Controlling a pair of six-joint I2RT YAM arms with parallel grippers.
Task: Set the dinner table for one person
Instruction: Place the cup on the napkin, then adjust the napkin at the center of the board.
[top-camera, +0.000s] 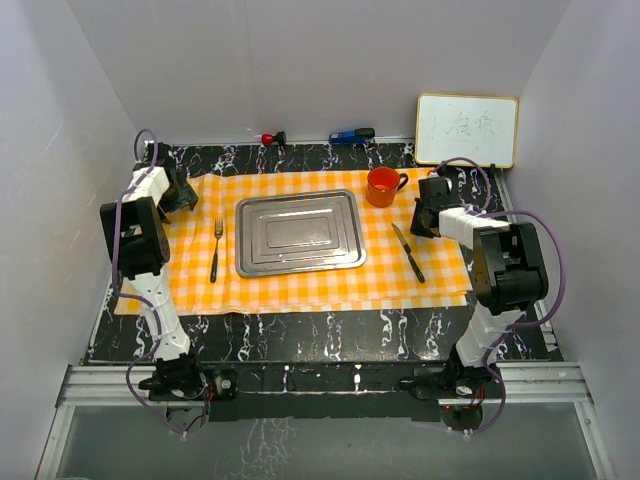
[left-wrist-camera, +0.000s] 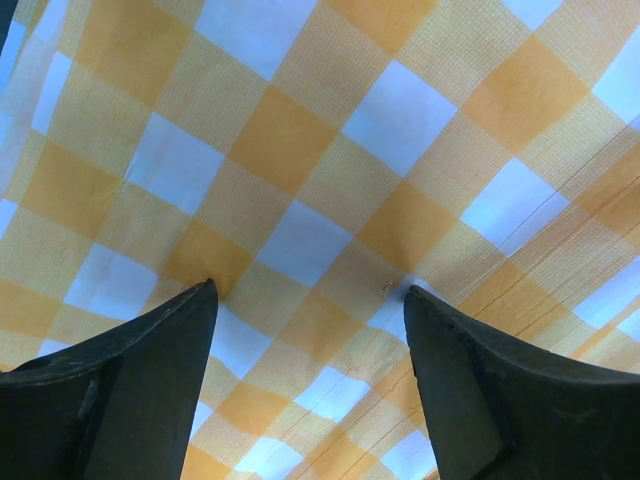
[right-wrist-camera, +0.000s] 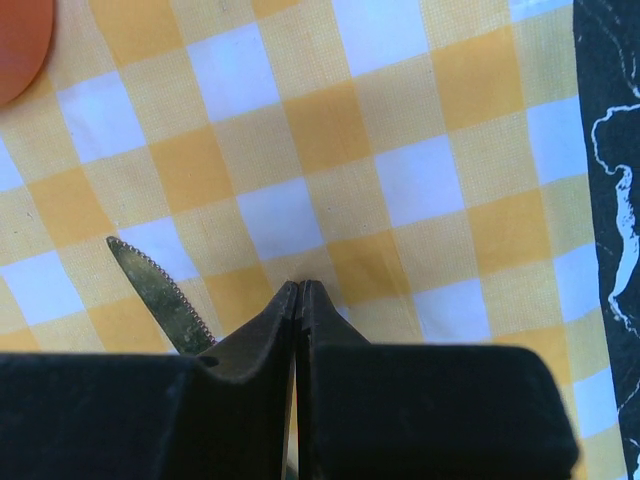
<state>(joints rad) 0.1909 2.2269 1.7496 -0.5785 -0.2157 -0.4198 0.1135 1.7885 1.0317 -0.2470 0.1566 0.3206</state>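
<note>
**Figure.** The large black, white-veined dinner table (top-camera: 330, 338) is spanning the scene beneath both arms. Judged heavy and rigid, it is offering no grip, only support. An orange-and-white checked cloth (top-camera: 300, 290) is covering its middle, carrying a rectangular steel tray (top-camera: 300, 233), a fork (top-camera: 216, 250) to the left, and a serrated knife (top-camera: 408, 252) and orange mug (top-camera: 383, 186) to the right. The left gripper (left-wrist-camera: 310, 292) is hovering open-jawed over bare cloth. The right gripper (right-wrist-camera: 300, 292) is pressing its jaws together, empty, beside the knife.

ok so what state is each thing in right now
checked cloth: spread on the dinner table
steel tray: flat on cloth, empty
fork: lying left of tray
knife: lying right of tray
orange mug: upright
left gripper: open, holding nothing
right gripper: shut, empty
</note>
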